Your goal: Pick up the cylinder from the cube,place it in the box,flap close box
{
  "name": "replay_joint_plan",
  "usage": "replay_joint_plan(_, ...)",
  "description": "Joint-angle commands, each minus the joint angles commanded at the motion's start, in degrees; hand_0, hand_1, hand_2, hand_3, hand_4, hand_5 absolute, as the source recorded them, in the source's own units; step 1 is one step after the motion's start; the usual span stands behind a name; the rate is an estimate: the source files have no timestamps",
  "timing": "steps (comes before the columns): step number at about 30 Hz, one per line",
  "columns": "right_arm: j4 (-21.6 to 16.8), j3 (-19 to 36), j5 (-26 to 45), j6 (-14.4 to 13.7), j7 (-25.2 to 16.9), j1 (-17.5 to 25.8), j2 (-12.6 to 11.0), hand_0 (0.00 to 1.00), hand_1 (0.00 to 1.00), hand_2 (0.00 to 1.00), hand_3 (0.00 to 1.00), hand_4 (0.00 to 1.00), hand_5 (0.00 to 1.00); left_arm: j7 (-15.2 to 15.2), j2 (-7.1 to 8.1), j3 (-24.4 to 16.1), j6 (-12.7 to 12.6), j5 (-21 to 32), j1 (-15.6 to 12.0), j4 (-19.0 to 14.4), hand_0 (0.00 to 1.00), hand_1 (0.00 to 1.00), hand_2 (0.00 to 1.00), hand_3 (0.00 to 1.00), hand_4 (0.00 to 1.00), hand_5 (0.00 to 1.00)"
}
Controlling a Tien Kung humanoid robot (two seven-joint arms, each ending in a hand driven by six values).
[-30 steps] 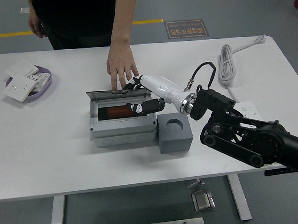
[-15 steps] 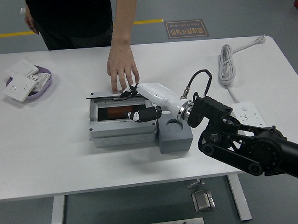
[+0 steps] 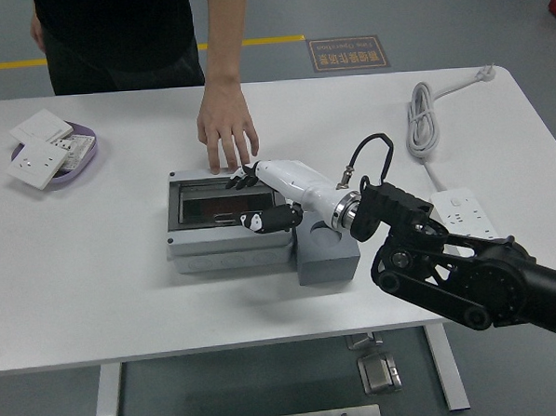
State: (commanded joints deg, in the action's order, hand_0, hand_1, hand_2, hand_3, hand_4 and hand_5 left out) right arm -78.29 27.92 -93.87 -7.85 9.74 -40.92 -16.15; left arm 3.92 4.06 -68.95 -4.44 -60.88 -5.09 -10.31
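Right hand (image 3: 259, 198), fingers spread, presses flap onto grey plastic box (image 3: 226, 239) mid-bench; person's hand (image 3: 225, 129) steadies far rim.

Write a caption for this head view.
Robot's right hand rests on the grey box's lid while a person's hand steadies it.

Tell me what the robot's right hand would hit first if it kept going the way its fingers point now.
The right hand points left across the grey box, low over its nearly closed lid. Going straight on, it would probably slide along that lid first; the person's hand lies farther back, likely off the line. Depth is hard to judge.
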Motion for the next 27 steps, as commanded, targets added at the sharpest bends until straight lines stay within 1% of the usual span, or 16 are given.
replay_joint_plan(3,-0.13,1.97,-0.78,0.04,0.16,0.39,-0.59,0.802,0.718,0.74,0.735,0.654,0.353,0.09,0.02,-0.14,-0.03,-0.13,-0.05,0.0,0.589,0.623,0.565,0.594,0.644,0.252)
replay_joint_plan(6,-0.42,5.2,-1.76,0.26,0.3,1.49,-1.66,0.799,0.716,0.739,0.735,0.651,0.355,0.18,0.05,-0.2,-0.05,-0.17,-0.09,0.0,0.588,0.623,0.565,0.593,0.641,0.251)
replay_joint_plan(11,-1.11,12.29,-4.19,0.31,0.26,5.45,-3.56,0.798,0.713,0.739,0.733,0.65,0.355,0.44,0.08,0.05,-0.17,0.15,-0.34,0.0,0.588,0.623,0.565,0.594,0.639,0.251)
replay_joint_plan(15,-1.09,18.57,-4.42,-0.6,-0.95,9.64,-4.12,0.798,0.713,0.739,0.733,0.65,0.355,0.62,0.14,0.24,-0.25,0.27,-0.63,0.0,0.588,0.623,0.565,0.594,0.639,0.251)
replay_joint_plan(18,-0.96,23.4,-3.91,-1.91,-2.47,12.86,-3.59,0.798,0.714,0.731,0.73,0.649,0.354,0.54,0.18,0.37,-0.24,0.41,-0.73,0.0,0.587,0.623,0.565,0.593,0.638,0.25)
replay_joint_plan(20,-0.8,27.16,-3.41,-3.17,-3.99,15.44,-2.68,0.798,0.714,0.731,0.73,0.649,0.354,0.51,0.13,0.43,-0.22,0.4,-0.8,0.0,0.587,0.623,0.565,0.593,0.638,0.25)
replay_joint_plan(27,0.08,39.18,-2.54,-6.1,-7.73,22.0,-0.17,0.797,0.712,0.731,0.724,0.649,0.351,0.29,-0.22,0.92,-0.25,0.89,-1.12,0.0,0.586,0.623,0.565,0.593,0.638,0.251)
